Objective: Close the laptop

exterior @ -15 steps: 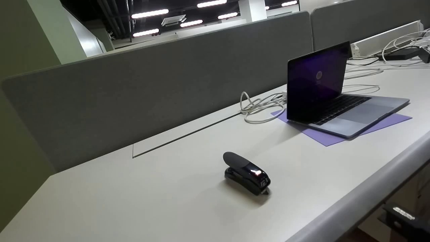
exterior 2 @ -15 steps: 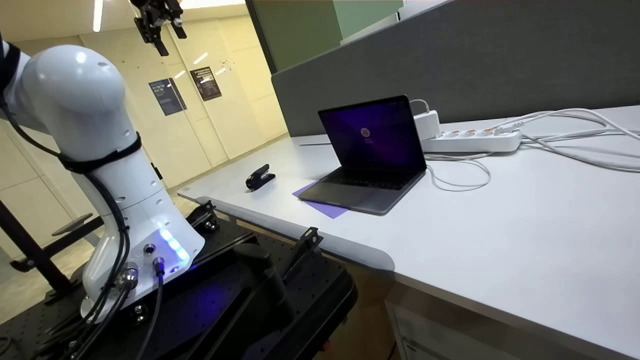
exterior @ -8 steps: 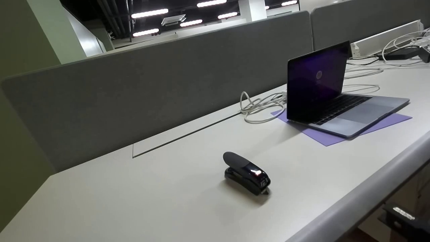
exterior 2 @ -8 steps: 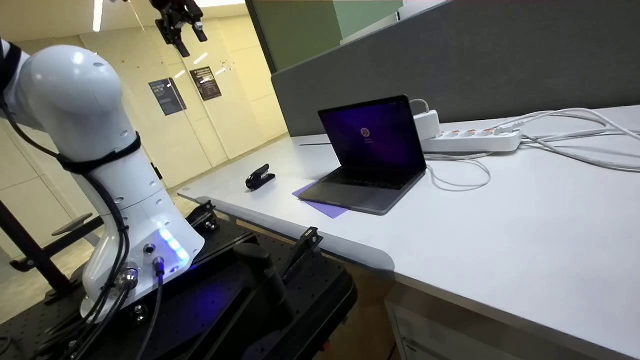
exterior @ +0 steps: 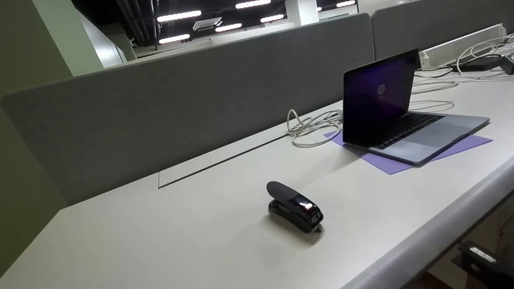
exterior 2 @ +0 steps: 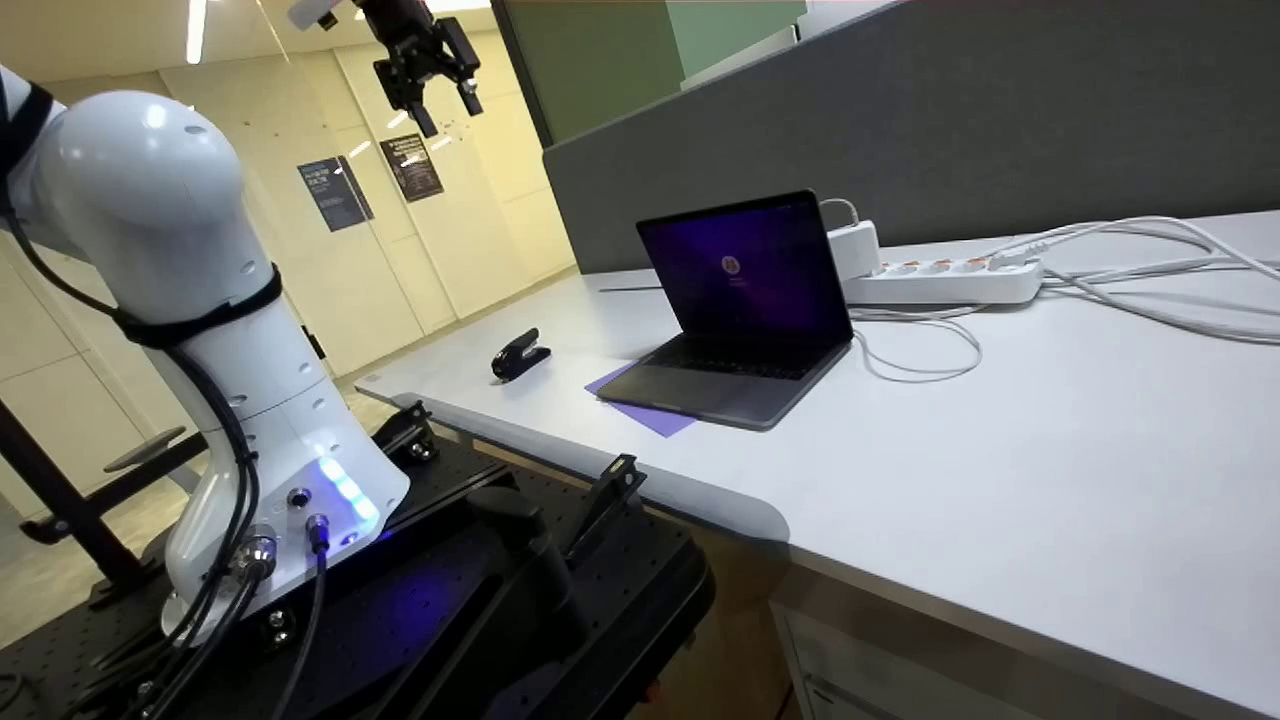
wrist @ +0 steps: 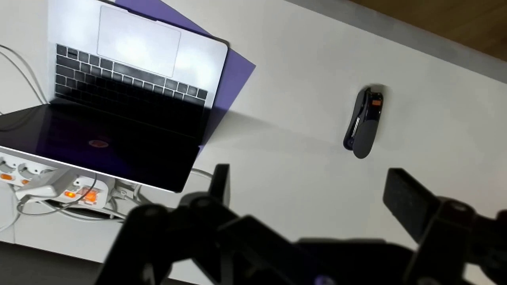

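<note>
The silver-grey laptop (exterior: 437,134) stands open on the desk, its purple-lit screen raised at a steep angle. It also shows open in an exterior view (exterior 2: 748,275) and at the left of the wrist view (wrist: 138,43). My gripper (exterior 2: 448,115) is high above the desk in an exterior view, up and to the left of the laptop and apart from it. In the wrist view the gripper (wrist: 309,178) has its fingers wide apart with nothing between them. The laptop lies to the left of the fingers there. The gripper does not show in the remaining exterior view.
A black stapler (exterior: 296,206) lies on the desk beside the laptop. A purple sheet (exterior: 387,164) is under the laptop. A white power strip (exterior 2: 945,283) and loose cables (exterior: 313,126) lie behind it. A grey partition (exterior: 225,92) borders the desk's back.
In an exterior view my gripper has moved right and slightly down, toward the laptop, with its fingers staying open. The laptop and stapler have not moved.
</note>
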